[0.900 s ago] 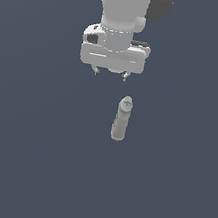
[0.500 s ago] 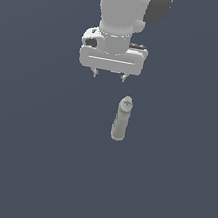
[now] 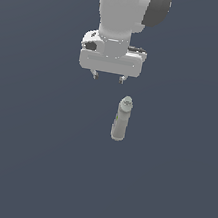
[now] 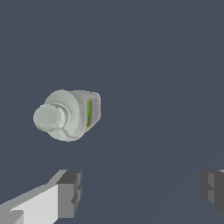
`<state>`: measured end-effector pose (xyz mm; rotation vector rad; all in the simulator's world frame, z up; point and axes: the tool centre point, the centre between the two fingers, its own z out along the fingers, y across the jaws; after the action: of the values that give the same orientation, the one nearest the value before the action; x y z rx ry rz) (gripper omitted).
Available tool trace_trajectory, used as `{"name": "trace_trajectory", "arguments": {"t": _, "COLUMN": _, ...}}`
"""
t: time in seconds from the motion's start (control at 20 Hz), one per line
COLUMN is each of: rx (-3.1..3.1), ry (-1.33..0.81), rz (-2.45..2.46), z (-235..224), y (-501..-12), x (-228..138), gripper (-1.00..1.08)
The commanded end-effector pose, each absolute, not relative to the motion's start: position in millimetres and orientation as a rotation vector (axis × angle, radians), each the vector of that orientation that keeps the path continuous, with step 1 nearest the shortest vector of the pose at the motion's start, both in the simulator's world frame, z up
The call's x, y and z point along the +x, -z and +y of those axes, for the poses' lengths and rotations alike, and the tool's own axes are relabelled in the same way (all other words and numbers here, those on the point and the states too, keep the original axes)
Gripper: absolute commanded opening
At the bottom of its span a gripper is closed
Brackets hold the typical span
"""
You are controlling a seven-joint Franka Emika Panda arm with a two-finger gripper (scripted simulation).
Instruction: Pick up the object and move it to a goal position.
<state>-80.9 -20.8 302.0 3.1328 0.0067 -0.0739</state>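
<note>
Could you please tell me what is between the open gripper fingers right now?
Nothing: the gripper stands open with only bare grey floor between its fingers. The bottle sits apart, outside the gap, untouched. No part of the gap is covered.

bottle [image 3: 121, 119] below gripper [image 3: 107, 77] (apart)

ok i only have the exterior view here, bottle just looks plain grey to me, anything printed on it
Observer: Yes. The wrist view shows a green strip on the side of the bottle.
Operator: which way is it facing the camera there
Observer: Cap end on: the rounded cap points at the wrist camera, with the wider body behind it.
Operator: and is it between the fingers yet
Observer: No. In the wrist view the gripper is open with a wide gap, and the bottle lies outside that gap, nearer one finger than the other.
</note>
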Motion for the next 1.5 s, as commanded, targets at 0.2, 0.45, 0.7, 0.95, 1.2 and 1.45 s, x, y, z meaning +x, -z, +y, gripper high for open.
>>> {"name": "trace_trajectory", "arguments": {"t": 0.2, "rx": 3.132, "ry": 0.050, "rz": 0.005, "z": 8, "y": -295, "x": -65, "gripper": 1.00}}
{"name": "trace_trajectory", "arguments": {"t": 0.45, "rx": 3.136, "ry": 0.019, "rz": -0.001, "z": 45, "y": -286, "x": -48, "gripper": 1.00}}
{"name": "trace_trajectory", "arguments": {"t": 0.7, "rx": 3.141, "ry": 0.003, "rz": -0.004, "z": 66, "y": -281, "x": -40, "gripper": 1.00}}
{"name": "trace_trajectory", "arguments": {"t": 0.95, "rx": 3.141, "ry": 0.003, "rz": -0.002, "z": 68, "y": -280, "x": -40, "gripper": 1.00}}
{"name": "trace_trajectory", "arguments": {"t": 1.2, "rx": 3.141, "ry": 0.003, "rz": -0.002, "z": 69, "y": -269, "x": -40, "gripper": 1.00}}
{"name": "trace_trajectory", "arguments": {"t": 1.45, "rx": 3.142, "ry": 0.001, "rz": -0.004, "z": 69, "y": -246, "x": -41, "gripper": 1.00}}
